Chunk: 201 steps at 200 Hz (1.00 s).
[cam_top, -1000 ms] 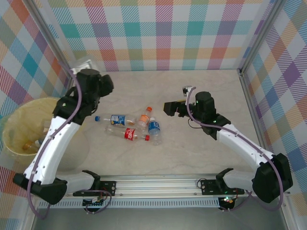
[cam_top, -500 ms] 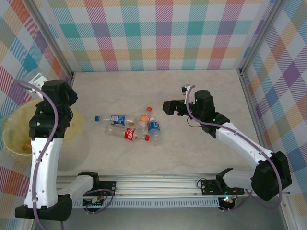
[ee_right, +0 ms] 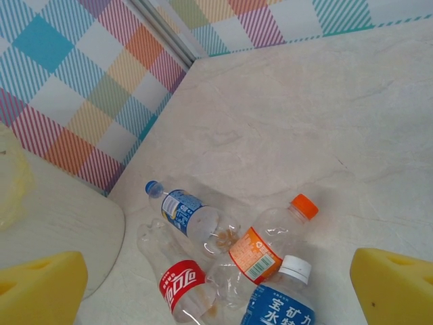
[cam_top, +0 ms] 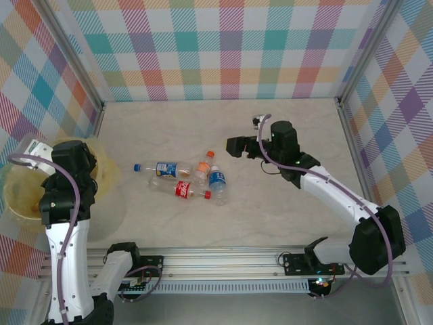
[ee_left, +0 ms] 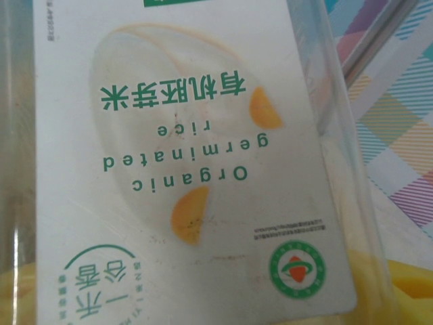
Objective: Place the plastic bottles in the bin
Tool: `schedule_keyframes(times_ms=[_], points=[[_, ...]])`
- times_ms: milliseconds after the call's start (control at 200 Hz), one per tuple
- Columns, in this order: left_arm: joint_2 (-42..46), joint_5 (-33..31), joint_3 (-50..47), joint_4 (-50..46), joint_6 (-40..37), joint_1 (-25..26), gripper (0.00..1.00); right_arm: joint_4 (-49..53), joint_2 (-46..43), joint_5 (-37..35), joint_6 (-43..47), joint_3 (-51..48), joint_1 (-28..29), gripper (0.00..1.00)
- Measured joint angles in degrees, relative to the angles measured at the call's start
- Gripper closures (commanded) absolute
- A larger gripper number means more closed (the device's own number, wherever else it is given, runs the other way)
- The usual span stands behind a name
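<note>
Over the bin [cam_top: 19, 208]: left tool [cam_top: 31, 148] pinching white-labelled bottle [ee_left: 189, 169] | right tool [cam_top: 235, 146] spread, near four table bottles [cam_top: 183, 190]

Overhead view: bright, even, diffuse light with no hot spots; the bottles [cam_top: 186, 181] at frame centre throw only faint, soft shadows on the table [cam_top: 203, 128]. Left wrist view: a bottle [ee_left: 328, 122] sits too close to the lens, its white label [ee_left: 189, 156] soft but legible, with a thin glare streak at lower left. Right wrist view: centre sharp, yellow finger pads [ee_right: 40, 288] in the lower corners blurred.
</note>
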<state>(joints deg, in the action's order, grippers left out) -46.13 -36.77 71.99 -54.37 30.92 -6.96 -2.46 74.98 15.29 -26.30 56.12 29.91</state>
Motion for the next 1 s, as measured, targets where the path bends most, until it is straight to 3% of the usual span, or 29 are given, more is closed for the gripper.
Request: schedule_keyframes(times_ms=[115, 310, 660, 850, 1005], points=[[0.46, -1.05, -0.26, -1.9, 1.75, -1.16, 0.13, 0.11, 1.03, 0.55, -0.02, 1.01, 0.0, 0.0], [-0.52, -2.4, 1.92, -5.51, 4.2, -1.44, 0.01, 0.39, 1.36, 0.87, -0.02, 1.11, 0.0, 0.0], [-0.68, -1.25, 5.03, -6.78, 5.7, -1.46, 0.0, 0.59, 1.36, -0.59, -0.07, 1.09, 0.0, 0.0], [-0.85, 6.75, 5.42, -5.22, 4.7, -1.51, 0.0, 1.46, 1.75, -4.15, -1.6, 1.05, 0.0, 0.0], [-4.39, 21.9, 8.39, -2.45, 3.21, -1.55, 0.0, 4.04, 2.73, -6.82, -4.48, -0.07, 0.02, 0.0]])
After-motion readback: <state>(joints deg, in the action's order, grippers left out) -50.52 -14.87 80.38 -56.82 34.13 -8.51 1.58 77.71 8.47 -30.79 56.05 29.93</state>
